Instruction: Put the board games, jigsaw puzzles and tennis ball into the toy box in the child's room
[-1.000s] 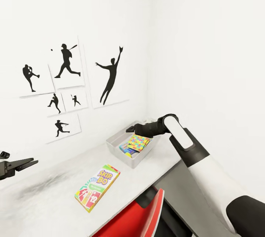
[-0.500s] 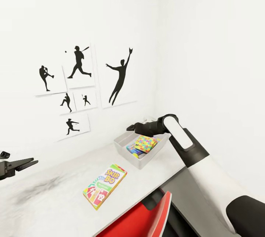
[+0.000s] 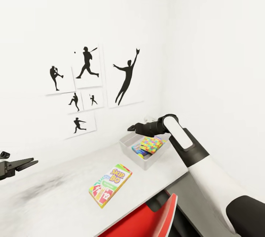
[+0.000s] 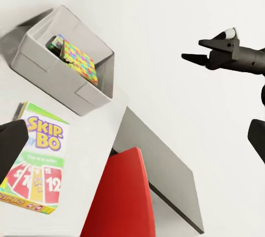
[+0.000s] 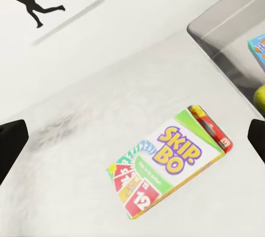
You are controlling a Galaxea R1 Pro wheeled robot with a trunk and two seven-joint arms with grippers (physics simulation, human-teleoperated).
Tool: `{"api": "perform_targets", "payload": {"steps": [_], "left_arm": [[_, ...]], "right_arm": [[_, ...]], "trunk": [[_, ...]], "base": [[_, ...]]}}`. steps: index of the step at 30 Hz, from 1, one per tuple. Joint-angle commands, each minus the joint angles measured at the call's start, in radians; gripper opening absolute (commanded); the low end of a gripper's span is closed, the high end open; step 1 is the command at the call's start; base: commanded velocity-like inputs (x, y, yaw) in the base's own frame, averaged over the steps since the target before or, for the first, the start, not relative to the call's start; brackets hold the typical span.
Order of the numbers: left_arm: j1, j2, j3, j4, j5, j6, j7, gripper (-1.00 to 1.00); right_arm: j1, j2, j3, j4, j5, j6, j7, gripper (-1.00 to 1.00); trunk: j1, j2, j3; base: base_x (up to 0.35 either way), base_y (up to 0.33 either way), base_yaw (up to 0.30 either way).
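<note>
Skip-Bo box [image 3: 110, 185] lies flat on the table [image 3: 55, 196], just short of the toy box [image 3: 129, 145], which already holds the multicoloured puzzle [image 3: 151, 144] & a blue box. Right gripper [image 3: 134, 128] hangs above the table beside the bin, jaws apart & empty, prob. placed to reach Skip-Bo next. Left gripper [image 3: 22, 164] waits off to the side, well apart from it, jaws spread w/ nothing held.

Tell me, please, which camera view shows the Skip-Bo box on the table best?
The right wrist view: the Skip-Bo box lies whole and large there, lettering readable, flat on the table. The head view shows the box whole but smaller. In the left wrist view a dark claw finger covers one edge of it.
</note>
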Motion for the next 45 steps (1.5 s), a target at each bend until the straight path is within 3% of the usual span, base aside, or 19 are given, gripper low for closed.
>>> {"api": "perform_targets", "payload": {"steps": [1, 12, 23, 45], "left_arm": [[-0.001, 0.0, 0.0, 0.0, 0.0, 0.011, -0.004, 1.0], [-0.001, 0.0, 0.0, 0.0, 0.0, 0.011, -0.004, 1.0], [-0.001, 0.0, 0.0, 0.0, 0.0, 0.011, -0.004, 1.0], [-0.001, 0.0, -0.001, 0.0, 0.0, 0.011, -0.004, 1.0]], "right_arm": [[-0.001, -0.001, 0.002, -0.001, -0.011, -0.001, -0.012, 1.0], [-0.001, 0.001, 0.005, -0.002, -0.01, -0.002, -0.023, 1.0], [-0.001, 0.003, 0.003, -0.001, -0.01, 0.0, -0.091, 1.0], [-0.001, 0.003, -0.004, 0.067, -0.011, -0.008, -0.102, 1.0]], "trunk": [[0.0, -0.001, 0.0], [0.0, -0.001, 0.0], [0.0, -0.001, 0.0], [0.0, -0.001, -0.003]], "base": [[0.0, 0.0, 0.091], [0.0, 0.0, 0.024], [-0.06, 0.0, 0.001], [-0.033, 0.013, 0.009]]}}
